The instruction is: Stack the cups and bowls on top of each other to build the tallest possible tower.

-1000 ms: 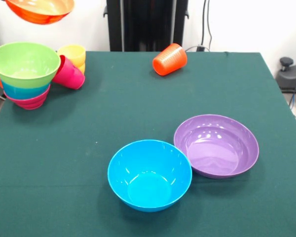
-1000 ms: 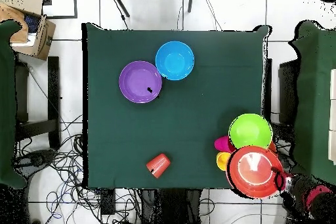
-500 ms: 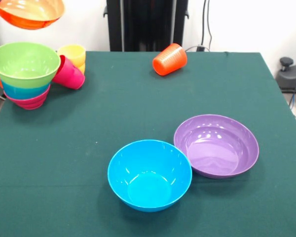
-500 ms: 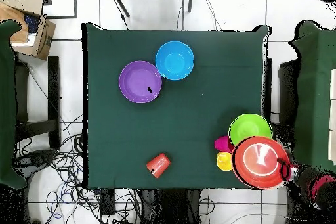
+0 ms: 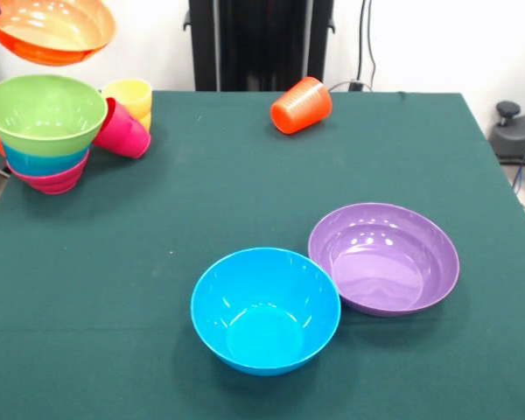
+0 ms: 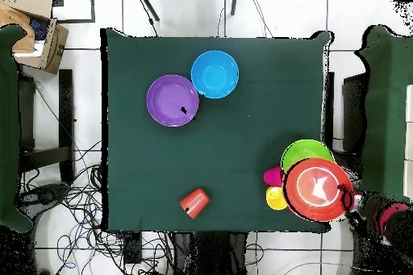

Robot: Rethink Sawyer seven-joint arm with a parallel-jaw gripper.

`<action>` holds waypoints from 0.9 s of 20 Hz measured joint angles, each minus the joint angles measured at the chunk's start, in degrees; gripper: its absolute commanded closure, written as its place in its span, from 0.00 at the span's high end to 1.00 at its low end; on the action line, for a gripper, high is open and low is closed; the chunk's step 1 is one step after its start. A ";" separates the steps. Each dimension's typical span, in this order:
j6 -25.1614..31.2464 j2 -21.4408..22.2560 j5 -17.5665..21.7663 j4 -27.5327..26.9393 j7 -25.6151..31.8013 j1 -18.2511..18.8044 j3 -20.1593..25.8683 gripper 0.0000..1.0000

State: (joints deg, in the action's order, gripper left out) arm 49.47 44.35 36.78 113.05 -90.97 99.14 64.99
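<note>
Near the far edge, orange cup (image 5: 301,105) lies tipped, mouth toward the tower (image 5: 44,131).

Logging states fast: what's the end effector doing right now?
End effector: in view.
The gripper holds the large orange bowl by its rim.

Front view looks across the surface (image 5: 157,227) toward the pedestal (image 5: 261,44); overhead view looks straight down on the same surface (image 6: 242,167).

- Dark green cloth (image 5: 245,184) is covering the surface
- White wall (image 5: 437,44) is standing behind it
- White tiled floor (image 6: 185,10) is showing around, cables (image 6: 73,199) lying tangled
- Cardboard box (image 6: 36,34) is sitting at a corner
</note>
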 measured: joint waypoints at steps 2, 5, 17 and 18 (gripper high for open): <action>0.00 -0.51 0.12 -0.32 0.00 -0.59 -0.67 0.00; 0.00 -1.12 0.26 -0.65 0.00 -1.03 -1.39 0.00; -0.01 -3.03 3.42 -1.85 0.00 -2.88 -4.48 0.00; -0.01 -3.20 3.46 -1.93 0.00 -3.00 -4.63 0.00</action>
State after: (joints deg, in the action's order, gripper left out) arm 49.46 41.14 40.24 111.12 -90.97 96.14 60.36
